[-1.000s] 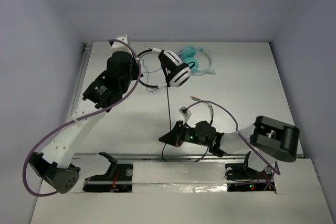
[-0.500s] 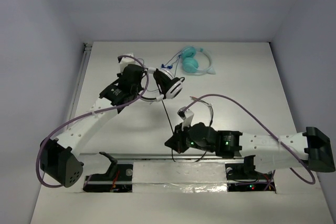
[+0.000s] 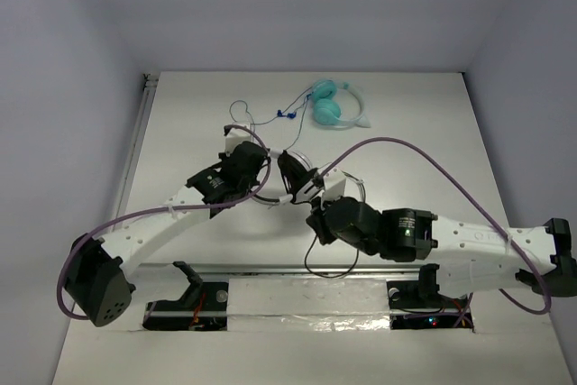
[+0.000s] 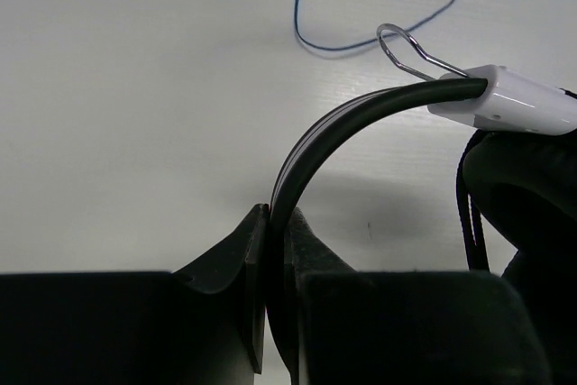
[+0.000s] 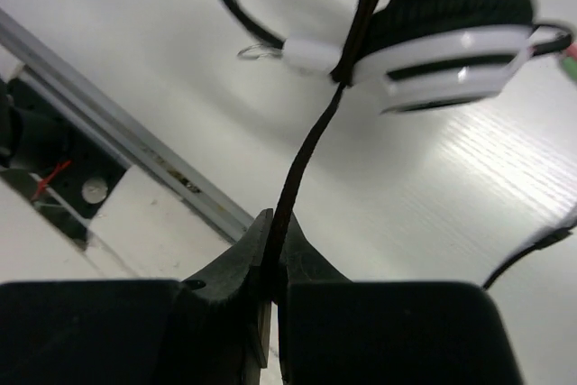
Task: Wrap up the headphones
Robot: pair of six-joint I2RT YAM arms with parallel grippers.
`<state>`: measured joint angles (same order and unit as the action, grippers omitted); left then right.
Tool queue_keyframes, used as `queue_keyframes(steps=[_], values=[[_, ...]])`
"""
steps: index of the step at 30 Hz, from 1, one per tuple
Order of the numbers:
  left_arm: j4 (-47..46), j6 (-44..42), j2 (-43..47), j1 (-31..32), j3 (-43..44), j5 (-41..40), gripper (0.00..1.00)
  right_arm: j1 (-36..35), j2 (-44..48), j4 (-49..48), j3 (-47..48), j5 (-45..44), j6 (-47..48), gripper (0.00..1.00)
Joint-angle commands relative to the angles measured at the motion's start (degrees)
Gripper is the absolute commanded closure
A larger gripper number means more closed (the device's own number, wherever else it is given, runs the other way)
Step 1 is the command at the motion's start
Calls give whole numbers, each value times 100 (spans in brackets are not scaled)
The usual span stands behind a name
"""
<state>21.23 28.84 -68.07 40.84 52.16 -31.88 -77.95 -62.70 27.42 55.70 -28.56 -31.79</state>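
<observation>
The headphones (image 3: 296,171) hang low over the middle of the table, white earcup (image 5: 451,51) with its black pad upward in the right wrist view. My left gripper (image 3: 263,188) is shut on their black-and-white headband (image 4: 361,114), which arcs up out of the left gripper (image 4: 278,218) to a white slider (image 4: 514,105). My right gripper (image 3: 315,214) sits just below the earcup. The right gripper (image 5: 273,223) is shut on the thin dark cable (image 5: 311,151), which runs taut up to the earcup. The cable's slack (image 3: 315,270) loops down by the near rail.
Small teal headphones (image 3: 334,107) lie at the far side, their thin blue cable (image 3: 261,114) trailing left on the table; this blue cable (image 4: 361,42) also shows beyond the headband. A metal rail (image 5: 117,132) borders the near edge. Both arms' purple hoses arch above the table.
The left arm has carried the headphones from the far side toward the middle of the table. The right gripper, still on the cable, has risen close to the earcup.
</observation>
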Motion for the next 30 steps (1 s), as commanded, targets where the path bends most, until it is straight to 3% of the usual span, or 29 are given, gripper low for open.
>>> queue_keyframes(steps=[1,8,17,20,24,30], values=[[-225,324,478,117,-144,14,100,-10,-84,509,563,-607,524,100],[249,17,611,512,-75,419,100,385,-295,387,1047,-1038,1209,100],[645,-774,830,565,189,1271,100,1036,-1033,466,1628,-1794,1685,97],[593,-994,857,565,224,1649,100,1360,-1235,239,1672,-2004,1869,89],[628,-1179,892,565,321,1842,100,1660,-1447,19,1795,-2128,1983,68],[470,-1337,1041,565,347,2543,100,2143,-1465,-544,1742,-1296,2151,54]])
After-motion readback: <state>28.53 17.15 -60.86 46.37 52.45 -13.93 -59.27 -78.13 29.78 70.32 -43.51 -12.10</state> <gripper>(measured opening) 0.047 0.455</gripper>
